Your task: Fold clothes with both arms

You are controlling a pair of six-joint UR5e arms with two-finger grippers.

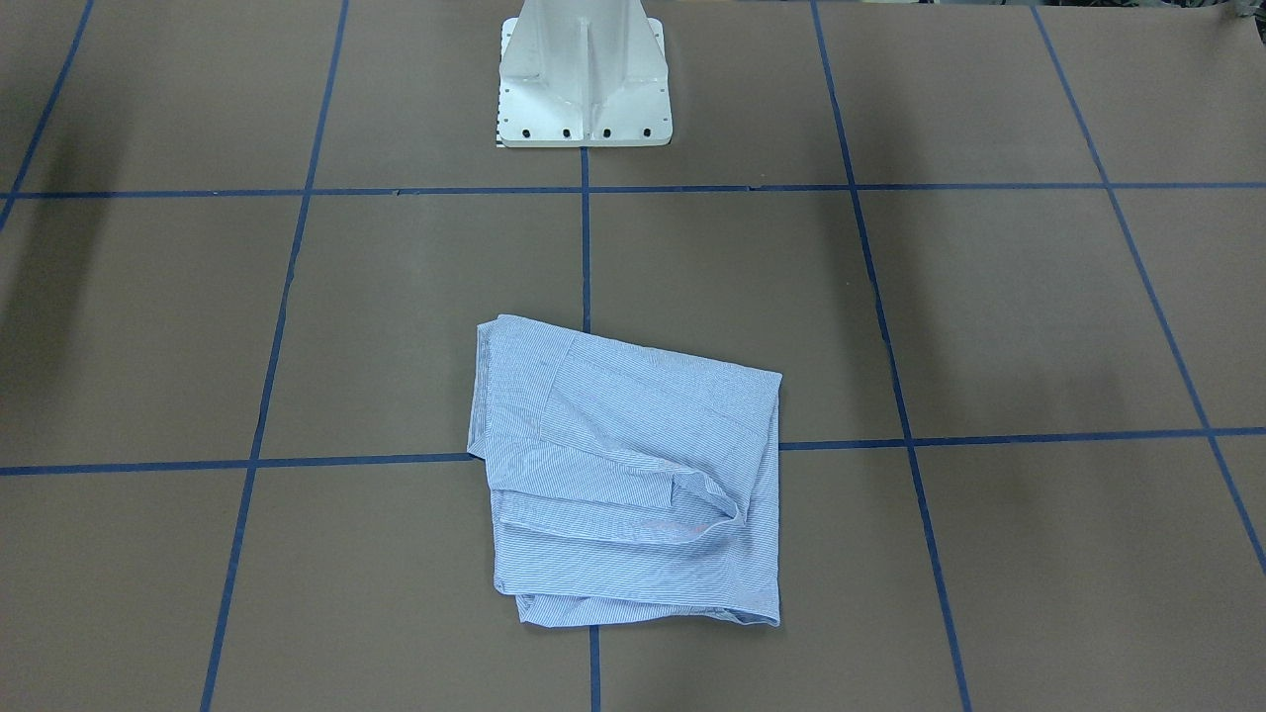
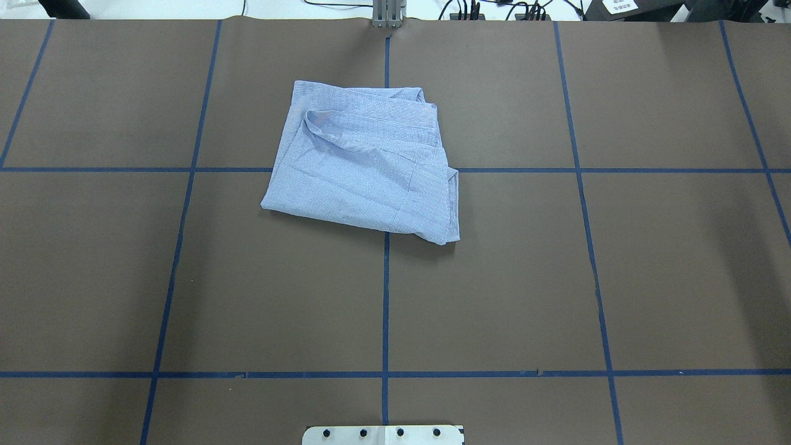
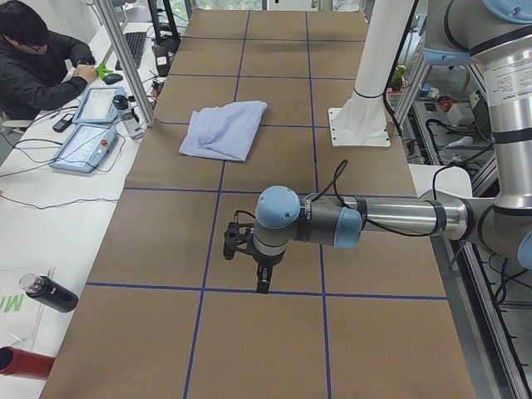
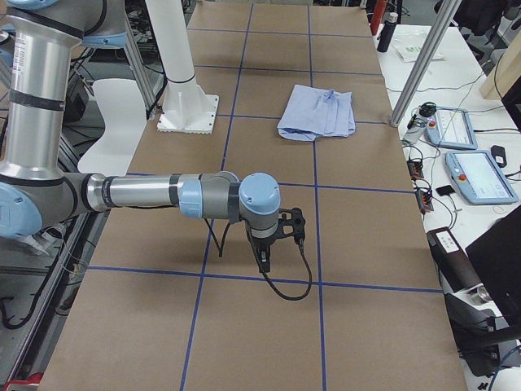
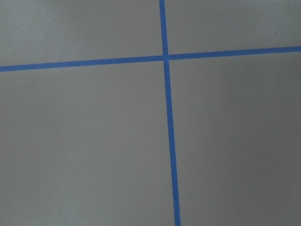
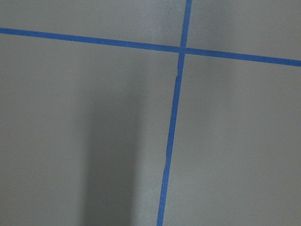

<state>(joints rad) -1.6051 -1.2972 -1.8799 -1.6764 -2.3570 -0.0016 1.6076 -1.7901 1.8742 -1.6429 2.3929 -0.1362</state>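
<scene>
Folded into a rough square, seemingly finished, the striped shirt (image 2: 364,167) lies well beyond the left gripper (image 3: 263,281) and right gripper (image 4: 264,261), their opening impossible to tell.

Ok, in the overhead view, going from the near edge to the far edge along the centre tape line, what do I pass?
In order: white base plate → folded blue striped shirt → metal post at the far edge. No arm shows in this view.
</scene>
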